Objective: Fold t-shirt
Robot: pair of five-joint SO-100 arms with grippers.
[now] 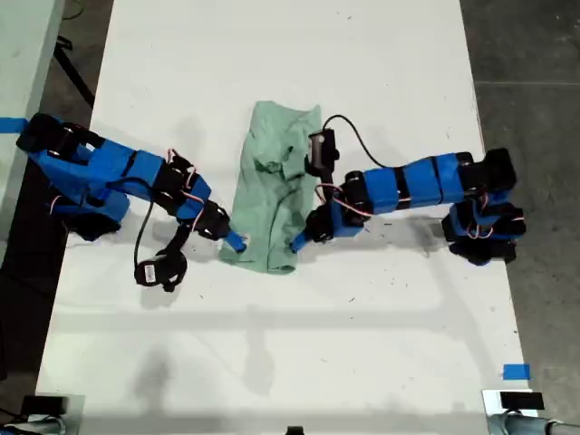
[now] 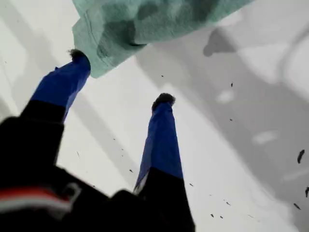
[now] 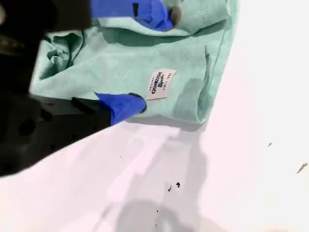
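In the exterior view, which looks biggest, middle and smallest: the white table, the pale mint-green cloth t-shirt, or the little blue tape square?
1. The white table, by far.
2. The pale mint-green cloth t-shirt, folded narrow.
3. The little blue tape square, smallest.

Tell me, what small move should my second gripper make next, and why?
Probably close my second gripper. Its jaws stand open and the t-shirt shows between the fingertips near its edge, so closing would likely pinch cloth for a fold.
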